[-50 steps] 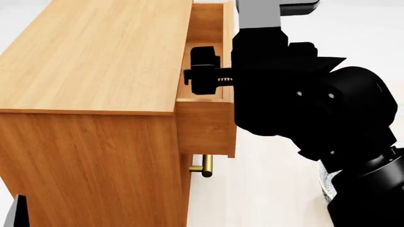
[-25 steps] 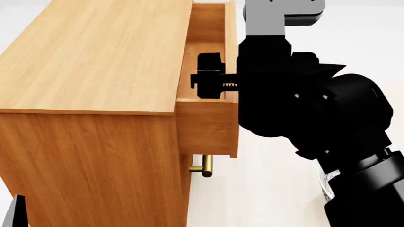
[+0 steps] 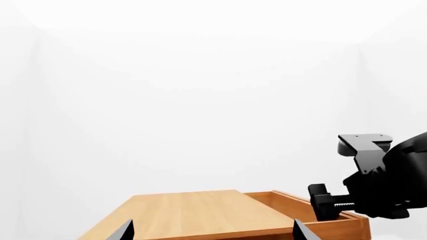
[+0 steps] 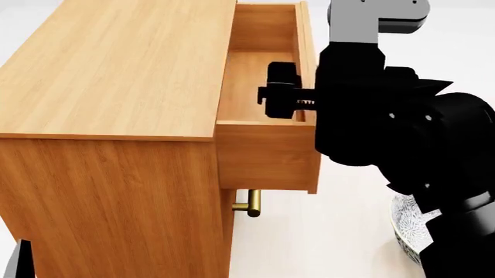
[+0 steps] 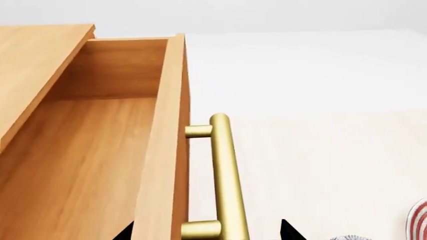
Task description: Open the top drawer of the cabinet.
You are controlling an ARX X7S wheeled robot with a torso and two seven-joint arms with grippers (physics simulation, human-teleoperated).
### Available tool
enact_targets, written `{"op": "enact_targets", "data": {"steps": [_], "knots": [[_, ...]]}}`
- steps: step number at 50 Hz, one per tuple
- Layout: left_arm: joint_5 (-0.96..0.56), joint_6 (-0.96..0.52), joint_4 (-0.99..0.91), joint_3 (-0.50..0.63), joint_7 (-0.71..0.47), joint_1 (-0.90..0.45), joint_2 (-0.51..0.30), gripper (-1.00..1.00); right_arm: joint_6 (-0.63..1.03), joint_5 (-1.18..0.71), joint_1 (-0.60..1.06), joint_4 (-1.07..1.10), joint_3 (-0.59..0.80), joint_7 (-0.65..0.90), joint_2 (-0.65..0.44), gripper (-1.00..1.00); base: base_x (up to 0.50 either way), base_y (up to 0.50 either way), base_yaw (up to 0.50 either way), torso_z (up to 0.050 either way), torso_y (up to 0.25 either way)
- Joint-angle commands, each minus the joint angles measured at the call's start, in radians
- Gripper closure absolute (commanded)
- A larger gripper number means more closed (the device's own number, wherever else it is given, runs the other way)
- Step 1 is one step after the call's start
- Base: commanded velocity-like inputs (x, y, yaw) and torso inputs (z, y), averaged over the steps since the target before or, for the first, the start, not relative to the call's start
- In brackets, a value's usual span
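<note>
The orange-brown cabinet [image 4: 108,75] fills the left of the head view. Its top drawer [image 4: 267,153] stands pulled out to the right, its bare wooden inside [image 5: 73,165] showing. My right gripper [image 4: 294,98] is open and straddles the drawer front: one finger [image 4: 280,90] hangs inside the drawer, the other is hidden behind the black arm. In the right wrist view the brass bar handle [image 5: 225,175] and the front panel [image 5: 167,150] lie between the two spread fingertips of the right gripper [image 5: 207,232]. My left gripper [image 3: 213,232] is open and holds nothing, away from the cabinet top [image 3: 193,215].
A lower drawer's brass handle [image 4: 251,204] sticks out under the open drawer. A patterned bowl [image 4: 406,226] sits on the pale floor at the lower right, partly behind my right arm [image 4: 402,127]. That arm also shows in the left wrist view as right arm [image 3: 380,190].
The top drawer has slid further out to the right over the last second. My right arm and gripper moved right with it.
</note>
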State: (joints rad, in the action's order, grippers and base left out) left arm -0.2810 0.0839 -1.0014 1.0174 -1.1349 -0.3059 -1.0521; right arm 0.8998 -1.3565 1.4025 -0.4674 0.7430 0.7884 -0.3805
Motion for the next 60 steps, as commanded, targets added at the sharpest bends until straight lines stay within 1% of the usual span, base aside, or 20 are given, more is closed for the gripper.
{"op": "enact_targets", "data": {"steps": [1, 29, 60], "knots": [[-0.002, 0.005, 0.006, 0.003, 0.002, -0.004, 0.001, -1.0, 0.008, 0.035, 0.008, -0.002, -0.005, 0.02, -0.033, -1.0, 0.0, 0.0, 0.0, 0.0, 0.0], [0.001, -0.021, -0.011, 0.014, -0.003, -0.02, 0.005, -1.0, 0.043, 0.012, -0.007, 0.077, -0.034, 0.072, -0.173, -1.0, 0.0, 0.0, 0.0, 0.0, 0.0], [0.004, -0.011, -0.004, 0.038, -0.016, -0.033, 0.002, -1.0, 0.043, -0.003, -0.04, 0.125, -0.062, 0.097, -0.276, -1.0, 0.0, 0.0, 0.0, 0.0, 0.0]]}}
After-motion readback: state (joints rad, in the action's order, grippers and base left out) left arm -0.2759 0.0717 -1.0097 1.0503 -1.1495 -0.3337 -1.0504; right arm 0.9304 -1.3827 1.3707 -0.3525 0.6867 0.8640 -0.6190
